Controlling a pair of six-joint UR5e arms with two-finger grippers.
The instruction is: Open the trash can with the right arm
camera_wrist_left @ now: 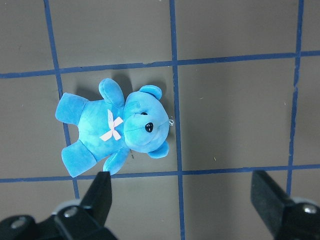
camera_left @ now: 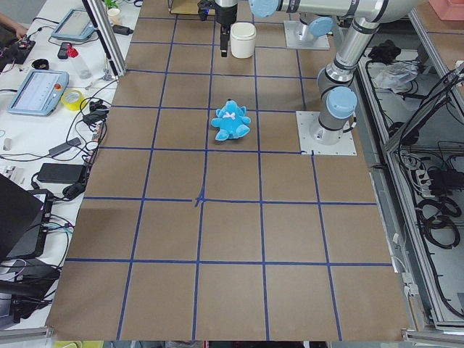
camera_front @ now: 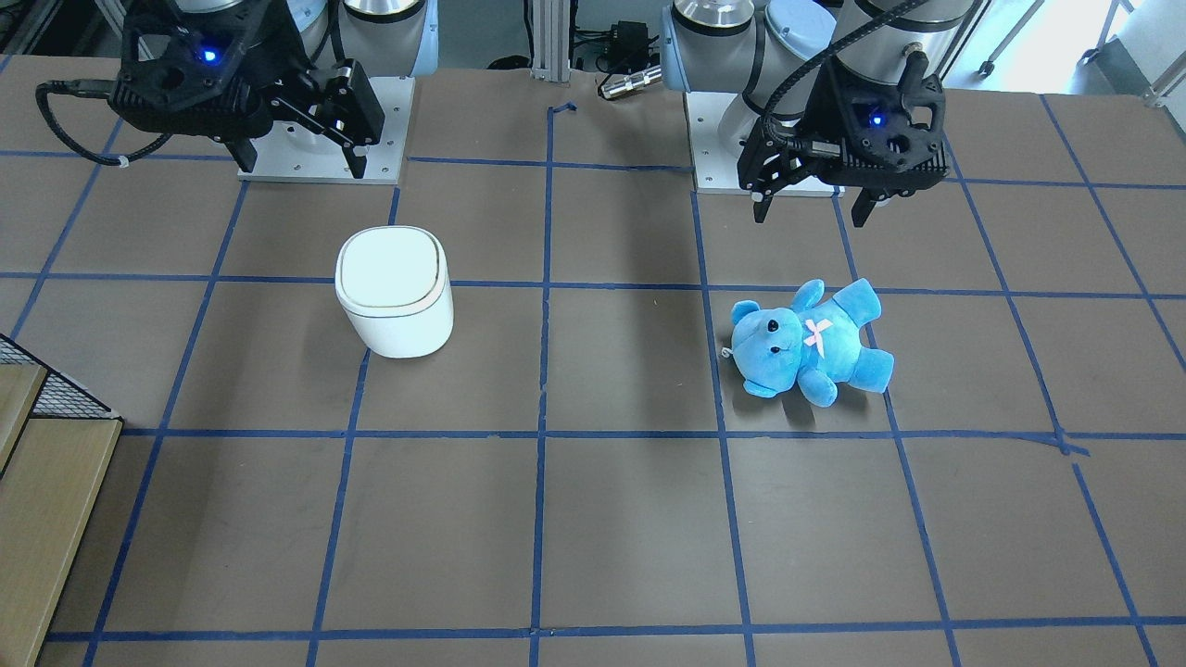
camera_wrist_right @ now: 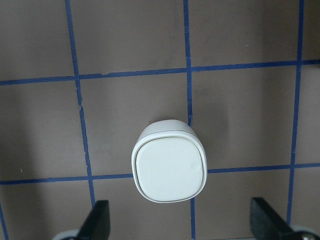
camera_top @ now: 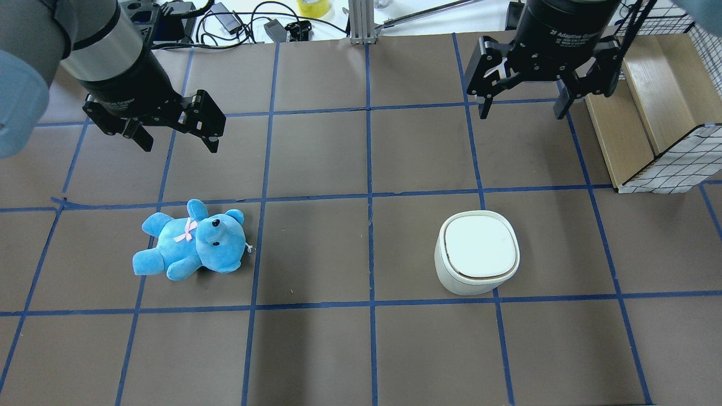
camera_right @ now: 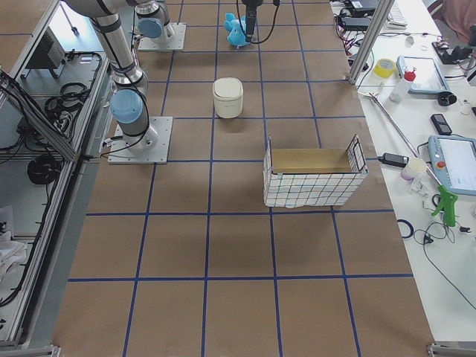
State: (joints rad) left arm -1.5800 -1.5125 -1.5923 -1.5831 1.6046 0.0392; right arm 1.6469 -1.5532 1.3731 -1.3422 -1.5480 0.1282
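The white trash can (camera_top: pixel 476 252) stands upright on the brown table with its flat lid closed; it also shows in the front view (camera_front: pixel 394 292) and the right wrist view (camera_wrist_right: pixel 169 166). My right gripper (camera_top: pixel 522 115) is open and empty. It hangs high above the table, behind the can and apart from it, and also shows in the front view (camera_front: pixel 295 157). Its fingers (camera_wrist_right: pixel 97 222) frame the can from above. My left gripper (camera_top: pixel 180 148) is open and empty, above and behind a blue teddy bear (camera_top: pixel 192 239).
The teddy bear (camera_front: pixel 811 341) lies on its back on the robot's left half of the table. A wire basket with wooden panels (camera_top: pixel 648 124) stands at the table's edge, beyond the right gripper. Blue tape lines grid the table.
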